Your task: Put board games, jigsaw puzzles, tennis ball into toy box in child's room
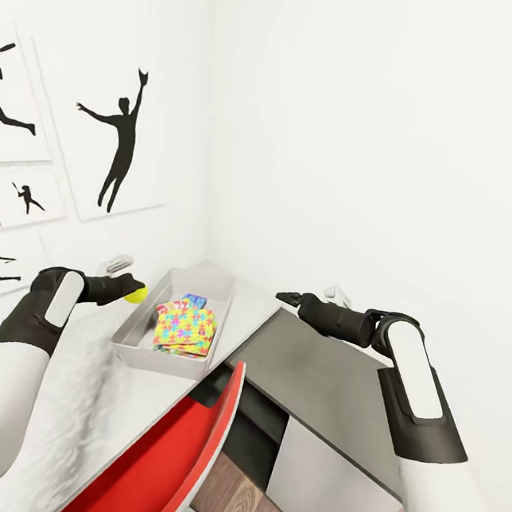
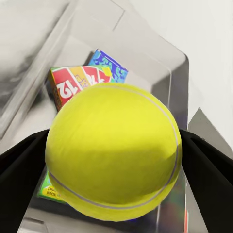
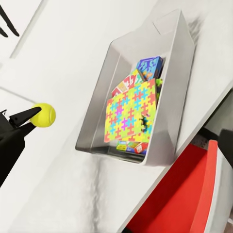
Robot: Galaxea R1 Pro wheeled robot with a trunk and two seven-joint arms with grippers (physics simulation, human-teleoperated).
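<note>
Filling the left wrist view, the tennis ball sits clamped in the left hand, just left of the toy box at centre-left. Remaining judged: carry over rim, release.

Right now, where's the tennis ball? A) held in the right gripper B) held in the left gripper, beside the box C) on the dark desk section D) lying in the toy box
B: the tennis ball sits clamped in the left gripper, just outside the toy box wall, not yet in with the jigsaw puzzle; the right gripper carries nothing.
</note>
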